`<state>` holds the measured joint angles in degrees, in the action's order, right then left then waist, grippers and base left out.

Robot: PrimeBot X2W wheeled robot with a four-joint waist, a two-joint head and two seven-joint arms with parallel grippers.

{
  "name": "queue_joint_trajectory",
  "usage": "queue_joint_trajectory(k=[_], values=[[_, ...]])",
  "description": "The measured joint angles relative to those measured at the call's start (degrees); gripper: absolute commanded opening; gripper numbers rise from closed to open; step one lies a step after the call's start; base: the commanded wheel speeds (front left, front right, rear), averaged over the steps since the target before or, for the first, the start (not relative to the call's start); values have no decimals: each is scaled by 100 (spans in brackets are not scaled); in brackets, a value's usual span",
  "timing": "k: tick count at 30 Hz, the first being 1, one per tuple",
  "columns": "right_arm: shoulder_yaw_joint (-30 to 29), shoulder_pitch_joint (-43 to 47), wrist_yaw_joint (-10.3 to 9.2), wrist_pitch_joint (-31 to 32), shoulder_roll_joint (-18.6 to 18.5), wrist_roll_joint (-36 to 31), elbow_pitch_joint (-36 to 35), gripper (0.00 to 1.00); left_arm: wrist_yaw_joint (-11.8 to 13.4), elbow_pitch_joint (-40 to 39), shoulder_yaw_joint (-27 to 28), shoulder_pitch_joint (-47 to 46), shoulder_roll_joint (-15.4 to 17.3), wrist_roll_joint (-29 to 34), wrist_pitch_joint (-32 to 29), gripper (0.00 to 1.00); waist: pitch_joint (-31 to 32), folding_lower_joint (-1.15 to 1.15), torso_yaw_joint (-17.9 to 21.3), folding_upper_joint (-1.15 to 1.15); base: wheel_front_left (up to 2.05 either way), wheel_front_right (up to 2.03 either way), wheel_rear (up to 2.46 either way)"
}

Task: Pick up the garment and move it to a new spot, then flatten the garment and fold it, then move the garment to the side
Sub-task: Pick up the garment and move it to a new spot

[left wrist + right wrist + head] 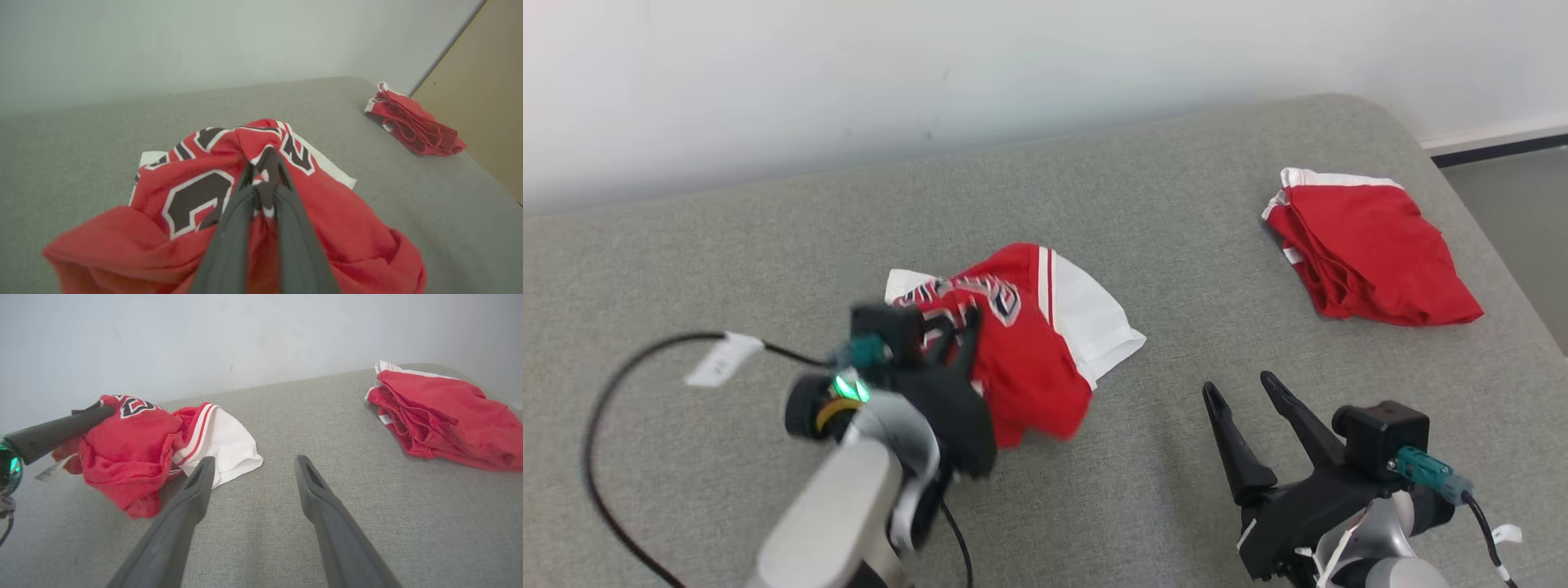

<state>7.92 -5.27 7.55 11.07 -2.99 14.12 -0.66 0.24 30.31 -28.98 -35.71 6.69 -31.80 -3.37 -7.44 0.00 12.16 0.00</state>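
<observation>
the red and white garment [1045, 351] is bunched mid-left on the grey surface [1176, 229], its lettered part pinched by the left gripper [265, 165]. the right gripper [1241, 385] is spread wide, empty, near right. a folded red cloth [1372, 253] is laid far right.

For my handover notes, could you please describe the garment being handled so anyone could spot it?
On the grey fabric surface, look mid-left, where the left gripper pinches cloth. That crumpled red jersey has black lettering; the folded red garment far right shows none.
</observation>
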Motion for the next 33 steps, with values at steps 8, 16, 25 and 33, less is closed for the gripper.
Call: queue_joint_trajectory(k=[8,16,25,33], values=[[-15,-53,0,-12,4,-2,90,100,-70,325,-92,533,-243,-292,385,100,-35,0,-204,0,0,0,0],[-264,121,0,-140,11,-21,148,100,21,-617,264,1276,200,-242,1555,100,221,0,-481,0,0,0,0],[-515,398,0,-710,-18,94,404,100,49,-1930,1106,2770,558,213,1841,100,544,-1,-844,0,0,0,0],[-500,589,0,-1012,-152,236,767,100,-448,-2885,2639,3844,103,571,1841,100,726,-1,-1140,0,0,0,0]])
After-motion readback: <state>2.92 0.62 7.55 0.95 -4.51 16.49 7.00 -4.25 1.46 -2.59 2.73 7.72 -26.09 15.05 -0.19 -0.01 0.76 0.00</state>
